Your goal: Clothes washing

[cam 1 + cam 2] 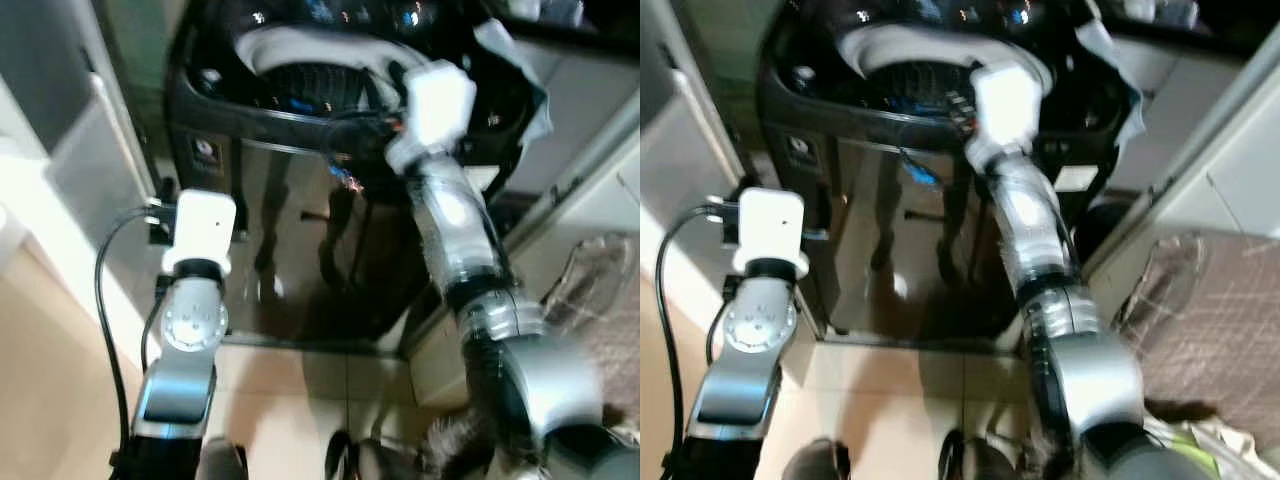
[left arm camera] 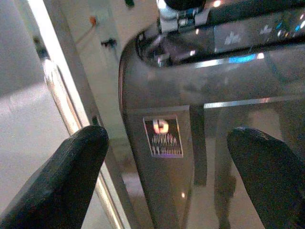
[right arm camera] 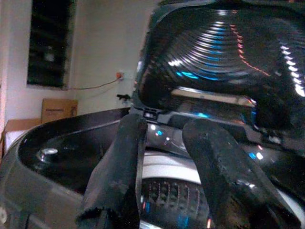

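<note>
My right arm reaches over the washer [image 1: 300,250], right gripper [image 3: 164,157] empty; my left gripper [image 2: 167,176] hangs spread beside its front.

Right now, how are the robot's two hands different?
The right hand is up over the washing machine's open drum, while the left hand is lower down, in front of the washer's dark front panel. Both hands are empty. The left hand's fingers are wide apart; the right hand's are closer together. Both have two black fingers.
</note>
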You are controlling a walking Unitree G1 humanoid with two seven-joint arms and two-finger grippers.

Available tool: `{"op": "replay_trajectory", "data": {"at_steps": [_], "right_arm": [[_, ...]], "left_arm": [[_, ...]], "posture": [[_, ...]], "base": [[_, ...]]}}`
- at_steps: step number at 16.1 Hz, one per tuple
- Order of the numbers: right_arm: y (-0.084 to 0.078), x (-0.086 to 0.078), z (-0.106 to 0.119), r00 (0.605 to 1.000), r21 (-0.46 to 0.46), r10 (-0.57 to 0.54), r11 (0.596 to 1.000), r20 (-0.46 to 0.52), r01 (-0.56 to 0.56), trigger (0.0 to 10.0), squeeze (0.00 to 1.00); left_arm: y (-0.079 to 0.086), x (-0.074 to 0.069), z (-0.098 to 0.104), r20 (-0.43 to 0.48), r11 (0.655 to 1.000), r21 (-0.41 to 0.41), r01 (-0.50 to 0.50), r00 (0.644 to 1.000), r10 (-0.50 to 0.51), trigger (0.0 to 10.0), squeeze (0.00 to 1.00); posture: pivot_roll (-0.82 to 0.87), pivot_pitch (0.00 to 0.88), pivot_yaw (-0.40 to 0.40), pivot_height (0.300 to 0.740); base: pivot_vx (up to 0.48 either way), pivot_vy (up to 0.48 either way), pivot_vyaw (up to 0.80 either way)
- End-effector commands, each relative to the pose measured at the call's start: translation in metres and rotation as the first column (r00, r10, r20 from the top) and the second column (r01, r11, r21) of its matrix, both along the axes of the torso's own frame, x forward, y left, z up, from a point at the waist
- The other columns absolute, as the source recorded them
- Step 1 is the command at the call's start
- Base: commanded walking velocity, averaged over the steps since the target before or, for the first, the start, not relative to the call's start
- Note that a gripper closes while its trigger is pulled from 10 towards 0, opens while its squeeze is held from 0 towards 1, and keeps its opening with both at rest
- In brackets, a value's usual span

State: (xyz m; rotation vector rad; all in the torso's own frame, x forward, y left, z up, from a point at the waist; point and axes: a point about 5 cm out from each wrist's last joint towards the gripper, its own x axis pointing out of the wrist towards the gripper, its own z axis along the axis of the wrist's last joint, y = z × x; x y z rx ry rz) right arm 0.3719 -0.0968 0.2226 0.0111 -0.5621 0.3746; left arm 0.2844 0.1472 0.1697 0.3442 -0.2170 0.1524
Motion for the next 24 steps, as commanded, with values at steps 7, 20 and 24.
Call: {"op": "replay_trajectory", "data": {"at_steps": [7, 20, 24], "right_arm": [[-0.029, -0.066, -0.111, 0.915, -0.054, 0.136, 0.984, -0.379, -0.169, 10.0, 0.00], [-0.062, -0.091, -0.159, 0.764, -0.173, -0.066, 0.983, -0.642, -0.060, 10.0, 0.00], [-0.045, -0.072, -0.138, 0.841, -0.278, -0.058, 0.954, -0.537, -0.112, 10.0, 0.00]], "left_arm": [[0.006, -0.004, -0.015, -0.036, 1.000, 0.012, 0.029, 0.999, -0.029, 10.0, 0.00], [0.021, -0.033, -0.064, -0.269, 0.984, -0.150, 0.101, 0.953, -0.139, 10.0, 0.00], [0.013, -0.028, -0.062, -0.257, 0.979, -0.166, 0.120, 0.953, -0.160, 10.0, 0.00]], "posture": [[0.02, 0.000, -0.052, 0.740], [0.01, 0.007, -0.045, 0.740], [0.00, 0.008, -0.034, 0.740]], "base": [[0.000, 0.000, 0.00], [0.000, 0.000, 0.00], [0.000, 0.000, -0.57]]}}
